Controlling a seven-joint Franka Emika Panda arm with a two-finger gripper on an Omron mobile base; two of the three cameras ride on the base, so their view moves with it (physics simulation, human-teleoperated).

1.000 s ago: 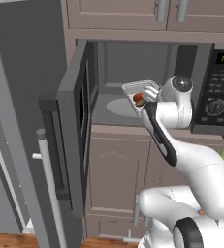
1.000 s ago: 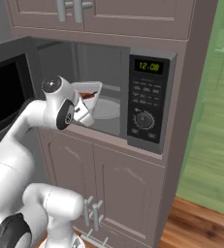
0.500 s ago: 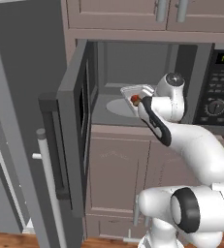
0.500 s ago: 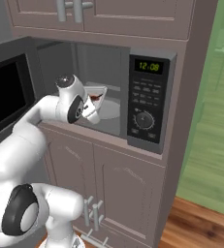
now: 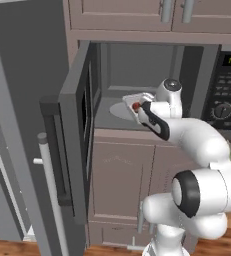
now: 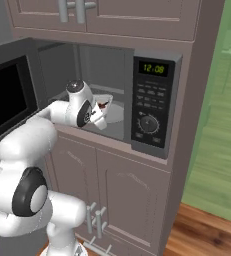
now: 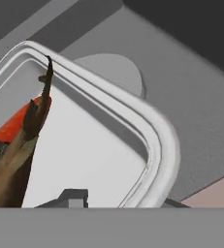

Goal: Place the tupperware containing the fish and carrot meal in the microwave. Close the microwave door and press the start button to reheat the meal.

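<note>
The tupperware (image 5: 131,102) (image 6: 105,103) (image 7: 153,131) hangs tilted inside the open microwave (image 5: 137,62) (image 6: 99,65), just above the round glass plate (image 5: 116,112) (image 6: 119,113) (image 7: 114,71). My gripper (image 5: 142,108) (image 6: 98,113) (image 7: 123,201) is shut on the container's near rim, one fingertip (image 7: 72,197) inside the wall. The fish and carrot meal lies in it: a brown fish piece (image 7: 15,156) and a red-orange carrot (image 7: 10,129) (image 5: 135,106). The microwave door (image 5: 79,116) (image 6: 7,94) stands swung wide open to the left.
The black control panel (image 5: 227,90) (image 6: 151,107) with green display and dial is right of the cavity. A tall grey fridge door (image 5: 17,100) with a bar handle (image 5: 49,190) stands left of the open door. Cabinets sit above and below.
My arm has reached forward and carried the tupperware from the cavity's front edge further in, over the glass plate. The grip is unchanged.
</note>
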